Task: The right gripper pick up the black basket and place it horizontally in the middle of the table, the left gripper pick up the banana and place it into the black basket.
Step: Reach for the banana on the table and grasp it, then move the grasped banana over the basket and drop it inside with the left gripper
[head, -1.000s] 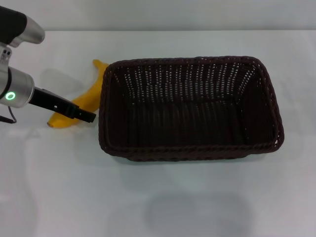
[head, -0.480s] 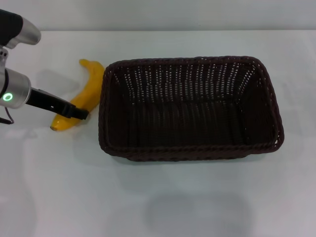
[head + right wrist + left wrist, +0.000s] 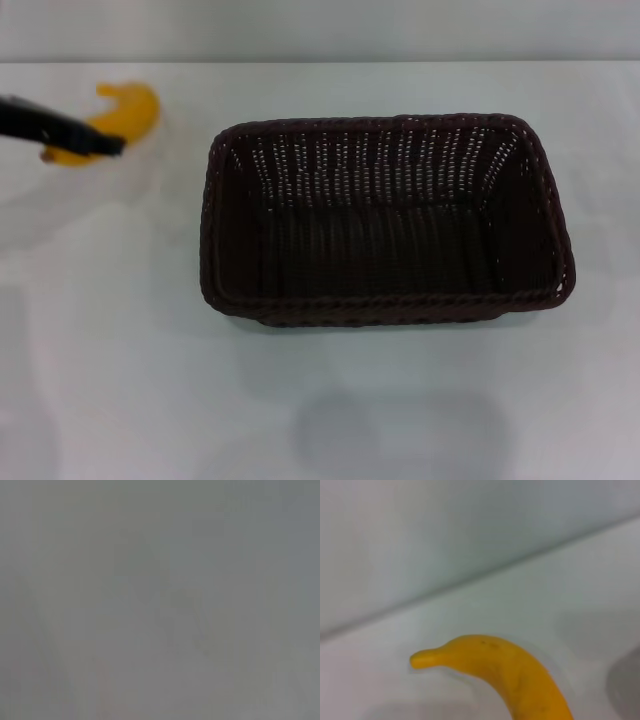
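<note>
Now | left gripper (image 3: 95,145) fingers clamp banana (image 3: 125,115) | well left of black basket (image 3: 385,215)

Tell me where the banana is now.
In the head view the banana is at the table's far left, by the left gripper, apart from the black basket.

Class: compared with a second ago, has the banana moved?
Yes. The banana, carried by the left claw, has gone up and leftward, away from the unmoved black basket.
</note>
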Robot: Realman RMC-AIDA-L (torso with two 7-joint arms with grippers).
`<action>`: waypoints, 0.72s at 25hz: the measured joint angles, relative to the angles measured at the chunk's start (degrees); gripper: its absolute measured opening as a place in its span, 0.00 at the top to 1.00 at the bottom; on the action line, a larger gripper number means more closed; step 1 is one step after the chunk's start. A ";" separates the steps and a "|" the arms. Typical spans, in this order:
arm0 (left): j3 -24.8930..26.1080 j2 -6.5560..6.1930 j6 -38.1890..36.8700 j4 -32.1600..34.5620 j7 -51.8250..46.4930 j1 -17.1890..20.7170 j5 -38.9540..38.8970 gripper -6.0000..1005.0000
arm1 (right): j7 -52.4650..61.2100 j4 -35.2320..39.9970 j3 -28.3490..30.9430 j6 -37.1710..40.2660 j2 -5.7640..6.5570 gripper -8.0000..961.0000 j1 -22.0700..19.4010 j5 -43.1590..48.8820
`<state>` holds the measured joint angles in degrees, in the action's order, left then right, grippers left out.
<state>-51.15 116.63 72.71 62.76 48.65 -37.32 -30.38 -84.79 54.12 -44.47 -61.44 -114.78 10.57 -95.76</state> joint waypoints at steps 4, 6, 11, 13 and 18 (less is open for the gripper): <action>0.00 -0.33 4.51 8.21 -2.53 -0.08 -0.01 0.51 | -1.09 0.00 0.01 -0.57 0.00 0.58 0.05 -1.02; 0.00 -0.52 7.86 12.34 -3.41 -1.00 -0.05 0.51 | -1.68 0.00 0.00 -0.82 0.00 0.58 0.10 -1.61; -0.16 -0.84 17.86 17.30 -3.81 -5.04 -1.97 0.51 | -2.75 0.45 0.83 -1.65 0.00 0.58 0.13 -2.56; -0.33 -0.99 21.71 17.58 -3.73 -6.88 -3.30 0.51 | -2.95 0.53 1.99 -2.37 0.00 0.58 0.20 -2.62; -1.05 -0.17 29.54 17.60 -2.20 -10.71 -9.64 0.48 | -4.47 0.30 4.75 -4.33 0.00 0.58 0.50 -2.66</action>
<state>-52.19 116.46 102.25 80.36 46.44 -48.03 -40.02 -89.26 54.42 -39.73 -65.76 -114.79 11.08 -98.42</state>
